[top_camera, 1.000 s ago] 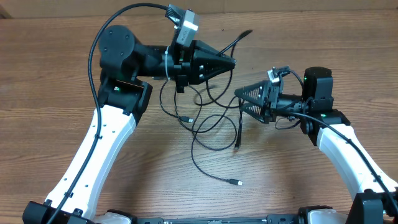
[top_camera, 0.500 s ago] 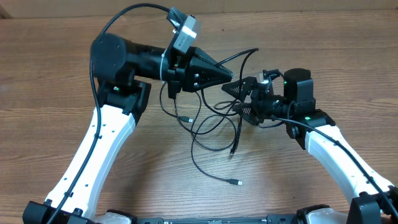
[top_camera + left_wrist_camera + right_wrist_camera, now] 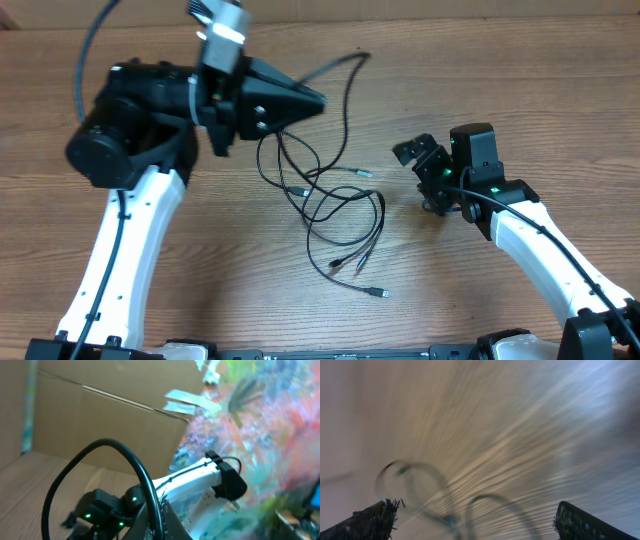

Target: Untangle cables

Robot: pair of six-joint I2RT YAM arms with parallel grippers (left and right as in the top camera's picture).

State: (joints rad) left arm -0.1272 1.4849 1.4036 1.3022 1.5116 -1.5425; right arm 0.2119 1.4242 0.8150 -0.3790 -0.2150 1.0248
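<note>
Thin black cables (image 3: pixel 335 215) lie in loose overlapping loops on the wooden table between the arms, with small plug ends at the edges of the tangle. My left gripper (image 3: pixel 316 100) is raised above the tangle's upper left and is shut on one cable, whose strand arcs up and right from its tip. In the left wrist view that cable (image 3: pixel 112 447) curves over and runs down between the closed jaws of my left gripper (image 3: pixel 159 530). My right gripper (image 3: pixel 412 153) stands open to the right of the tangle, apart from it. The right wrist view is blurred: open right gripper (image 3: pixel 477 527), faint cable loops (image 3: pixel 422 477) ahead.
The wooden table (image 3: pixel 520 70) extends around the cables. A cardboard wall (image 3: pixel 100 425) stands at the back. A thick black arm cable (image 3: pixel 95 45) loops above my left arm. My right arm (image 3: pixel 192 480) shows in the left wrist view.
My left arm has swung up and to the left, pulling its held cable with it. My right gripper has drawn back to the right, away from the tangle. The loops lie much as before on the table.
</note>
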